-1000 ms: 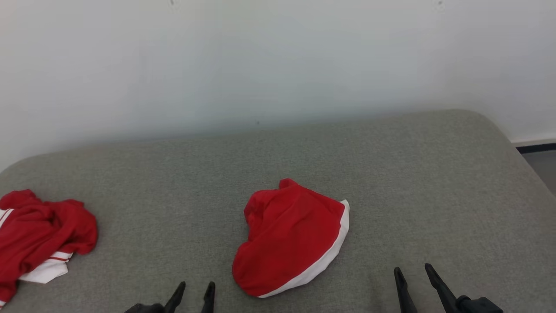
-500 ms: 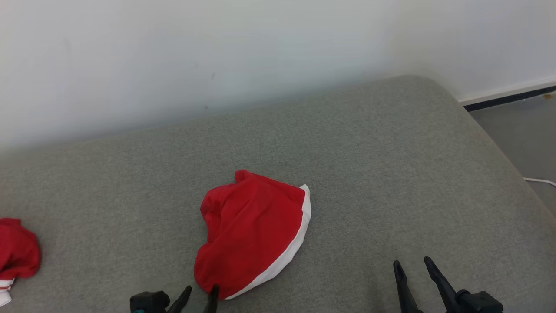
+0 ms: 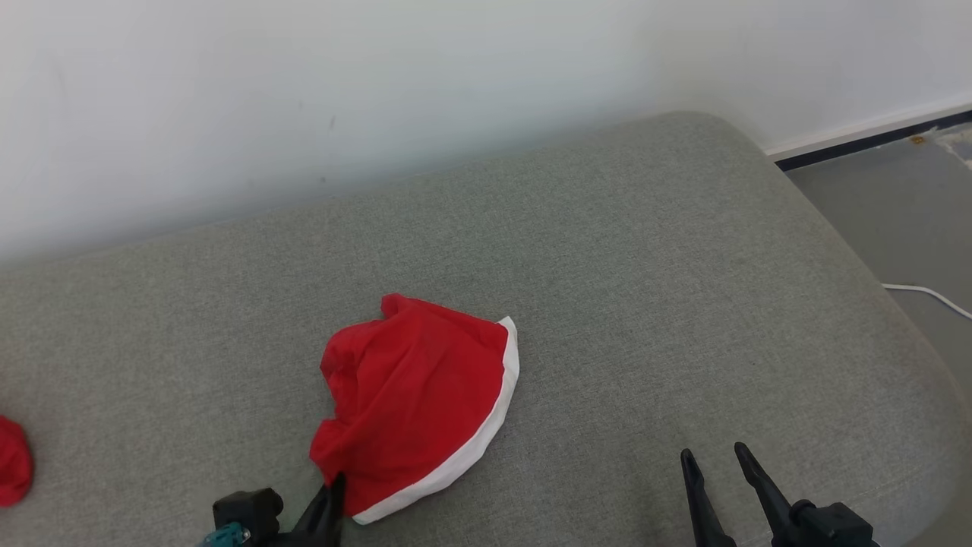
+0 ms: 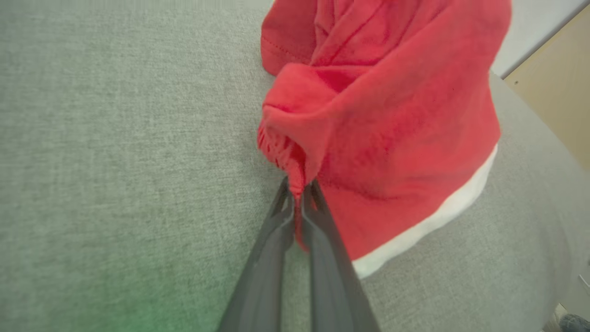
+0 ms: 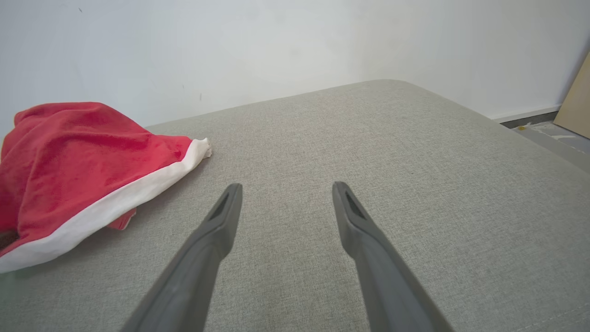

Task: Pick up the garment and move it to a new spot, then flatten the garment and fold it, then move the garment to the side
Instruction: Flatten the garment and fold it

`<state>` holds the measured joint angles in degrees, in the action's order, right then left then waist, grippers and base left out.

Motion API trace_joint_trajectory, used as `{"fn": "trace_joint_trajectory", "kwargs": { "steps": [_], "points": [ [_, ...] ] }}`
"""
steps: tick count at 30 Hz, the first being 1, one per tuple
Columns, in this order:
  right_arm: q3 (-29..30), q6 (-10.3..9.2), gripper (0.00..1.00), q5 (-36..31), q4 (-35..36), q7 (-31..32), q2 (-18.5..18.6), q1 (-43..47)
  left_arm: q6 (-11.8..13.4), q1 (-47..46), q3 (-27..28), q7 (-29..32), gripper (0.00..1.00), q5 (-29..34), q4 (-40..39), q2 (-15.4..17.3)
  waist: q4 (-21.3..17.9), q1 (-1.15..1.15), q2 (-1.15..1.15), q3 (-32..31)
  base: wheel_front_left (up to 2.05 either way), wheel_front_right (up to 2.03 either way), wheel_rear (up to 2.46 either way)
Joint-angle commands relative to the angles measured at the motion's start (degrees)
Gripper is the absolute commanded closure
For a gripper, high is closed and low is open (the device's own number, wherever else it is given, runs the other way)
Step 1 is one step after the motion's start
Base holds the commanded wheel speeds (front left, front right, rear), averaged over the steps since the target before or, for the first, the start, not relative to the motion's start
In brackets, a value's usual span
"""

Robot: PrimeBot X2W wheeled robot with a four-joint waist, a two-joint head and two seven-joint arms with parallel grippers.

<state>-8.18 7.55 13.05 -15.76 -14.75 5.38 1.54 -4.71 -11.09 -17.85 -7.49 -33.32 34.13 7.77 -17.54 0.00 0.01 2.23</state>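
Far left, a second red cloth bundle (image 3: 11, 460) lies well apart. The left pincer (image 3: 334, 490) is closed tight on a thin fold at the near corner of the crumpled red garment with a white hem band (image 3: 418, 395), mid-way across the grey upholstered surface (image 3: 683, 266). We judge the cloth light, soft and limp, likely to drape and slip; the stitched hem offers firmer hold. The right pincer (image 3: 714, 453) stands wide, empty.

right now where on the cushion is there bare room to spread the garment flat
Widest bare patch: the grey cushion right of the red garment, bounded by the wall, the right edge and the open right fingers. A smaller patch lies between the garment and the second red cloth at far left. Crowded near left, where the left fingers pinch the garment.
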Motion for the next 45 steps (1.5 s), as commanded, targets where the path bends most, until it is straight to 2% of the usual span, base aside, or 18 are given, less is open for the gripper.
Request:
{"fn": "trace_joint_trajectory", "kwargs": {
  "steps": [1,8,15,20,27,28,30,32,36,39,42,45],
  "points": [
    [0.2,-0.14,0.0,0.2,-0.1,-0.4,-0.1,-0.1,-0.1,-0.9,0.4,-1.0,1.0,-0.4,-0.8,-0.3,0.1,0.0,-0.01,-0.1,0.0,0.0,0.0],
    [0.2,-0.13,0.0,0.1,-0.2,-0.4,-0.4,0.0,-1.4,-4.5,-0.5,-3.1,1.0,-0.6,-10.4,-1.1,1.0,0.0,-0.01,-0.7,0.0,0.0,0.0],
    [-0.3,-0.14,0.0,0.1,-0.6,-0.5,-0.7,-0.5,-2.3,-14.0,-6.1,1.8,1.0,-0.5,-21.0,-2.6,1.3,0.0,-0.01,-1.3,0.0,0.0,0.0],
    [-1.5,-0.13,0.0,0.5,-1.0,-0.5,-0.8,-1.1,-2.4,-21.4,-9.0,3.2,1.0,-2.7,-23.1,-4.2,-0.2,0.0,-0.01,-1.5,0.0,0.0,0.0],
    [-2.1,-0.13,0.0,0.7,-1.4,-0.5,-1.0,-1.3,-2.4,-28.4,-11.9,0.8,1.0,-8.6,-23.6,-4.9,-2.2,0.0,-0.01,-1.2,0.0,0.0,0.0],
    [-2.1,-0.13,0.0,0.7,-1.3,-0.5,-1.1,-1.2,-1.1,-29.9,-13.4,-1.0,1.0,-12.5,-24.4,-4.9,-2.6,0.0,-0.01,-1.1,0.0,0.0,0.0],
    [-2.0,-0.14,0.0,0.7,-1.2,-0.5,-1.1,-1.1,-0.2,-30.4,-14.2,-1.9,1.0,-14.8,-24.9,-4.9,-2.7,0.0,-0.01,-1.1,0.0,0.0,0.0],
    [-1.7,-0.13,0.0,0.7,-1.1,-0.5,-1.1,-0.8,2.6,-31.3,-15.5,-3.4,1.0,-18.3,-25.3,-4.8,-2.6,0.0,-0.01,-0.9,0.0,0.0,0.0],
    [-1.5,-0.14,0.0,0.5,-0.8,-0.5,-1.2,-0.8,8.1,-30.0,-17.1,-4.9,1.0,-21.8,-22.4,-4.8,-1.8,0.0,-0.01,-0.4,0.0,0.0,0.0],
    [-1.8,-0.13,0.0,0.6,-0.6,-0.5,-1.2,-1.1,11.4,-27.6,-16.0,-5.7,1.0,-22.3,-17.5,-4.7,-0.7,0.0,-0.01,0.3,0.0,0.0,0.0],
    [-2.0,-0.14,0.0,0.6,-0.3,-0.5,-1.2,-1.5,13.5,-24.9,-14.6,-6.3,1.0,-22.3,-11.7,-3.6,0.8,0.0,-0.01,1.3,0.0,0.0,0.0],
    [-1.8,-0.14,0.0,0.6,0.0,-0.5,-1.2,-1.8,14.5,-22.6,-12.4,-6.9,1.0,-23.0,-7.1,-2.4,2.4,0.0,-0.01,2.4,0.0,0.0,0.0]
  ]
}}
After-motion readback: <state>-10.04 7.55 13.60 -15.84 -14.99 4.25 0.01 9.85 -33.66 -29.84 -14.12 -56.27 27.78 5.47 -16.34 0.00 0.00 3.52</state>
